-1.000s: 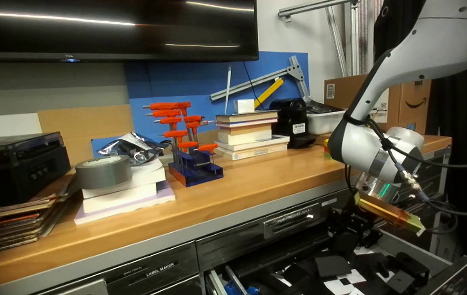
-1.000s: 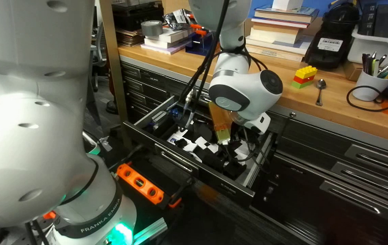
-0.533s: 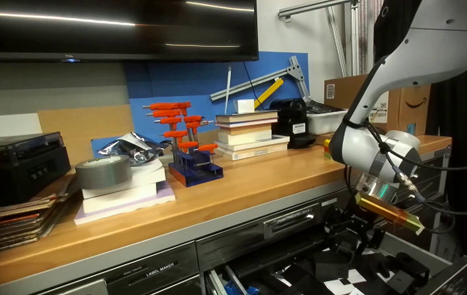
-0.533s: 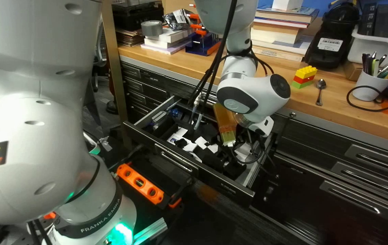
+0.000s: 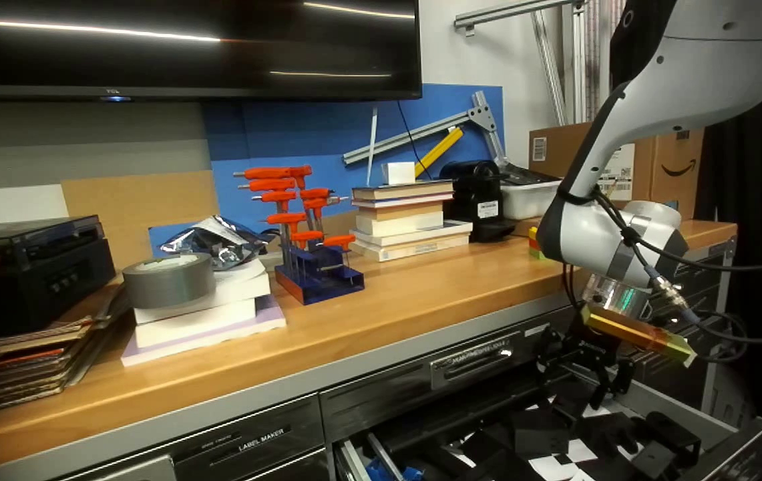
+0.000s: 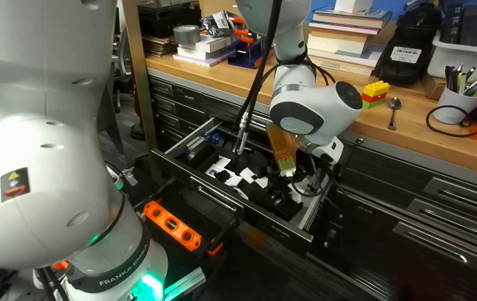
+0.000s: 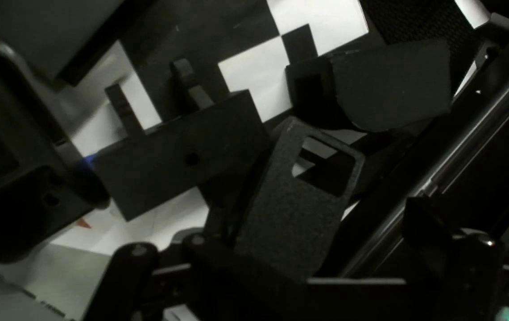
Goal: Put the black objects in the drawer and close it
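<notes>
The dark grey drawer (image 6: 271, 228) stands pulled out in both exterior views, its bar handle (image 6: 217, 198) on the front. Several black objects lie inside over a black-and-white sheet. Among them the wrist view shows a flat piece with a window (image 7: 281, 218), a plate with a small hole (image 7: 183, 167) and a chunky curved piece (image 7: 392, 84). Above the far part of the drawer hangs my gripper (image 5: 574, 386), its jaws wide apart. In the wrist view the windowed piece lies beneath and between the fingers of the gripper (image 7: 312, 238), partly covered; nothing appears gripped.
On the wooden benchtop (image 6: 330, 94) stand toy bricks (image 6: 374, 95), a spoon (image 6: 394, 113), a pen cup (image 6: 457, 102) and stacked books. Below the drawer front lies an orange level (image 6: 171, 225). Cables loop beside the wrist. A metal rod (image 7: 397, 209) runs behind the pieces.
The jaws have spread apart, and the dark piece between them appears let go. Since then the gripper has risen a little, shifting slightly towards the bench.
</notes>
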Motion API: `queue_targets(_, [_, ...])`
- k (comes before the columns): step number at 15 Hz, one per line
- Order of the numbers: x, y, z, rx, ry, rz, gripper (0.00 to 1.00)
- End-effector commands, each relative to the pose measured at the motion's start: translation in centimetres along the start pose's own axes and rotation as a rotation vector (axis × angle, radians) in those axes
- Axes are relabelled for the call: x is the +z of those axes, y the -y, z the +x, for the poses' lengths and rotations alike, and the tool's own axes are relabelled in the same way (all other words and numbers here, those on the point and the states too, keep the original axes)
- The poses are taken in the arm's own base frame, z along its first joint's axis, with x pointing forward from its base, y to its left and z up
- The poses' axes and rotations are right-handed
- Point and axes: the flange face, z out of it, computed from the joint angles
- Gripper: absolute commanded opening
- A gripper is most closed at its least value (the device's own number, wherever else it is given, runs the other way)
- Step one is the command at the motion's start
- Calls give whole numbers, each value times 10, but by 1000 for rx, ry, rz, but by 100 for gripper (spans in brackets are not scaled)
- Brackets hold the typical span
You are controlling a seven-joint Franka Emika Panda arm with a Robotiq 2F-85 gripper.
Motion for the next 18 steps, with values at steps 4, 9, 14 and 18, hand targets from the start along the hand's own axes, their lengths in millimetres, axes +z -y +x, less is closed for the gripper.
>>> queue_targets(4, [-57,33,-8,-2,-58,-143,100])
queue_targets(9, [-83,55,-18,-8,-70,-225,100])
queue_targets(14, [-106,73,-40,14,1,-337,100])
queue_targets(18, [-119,91,-65,49,84,-388,100])
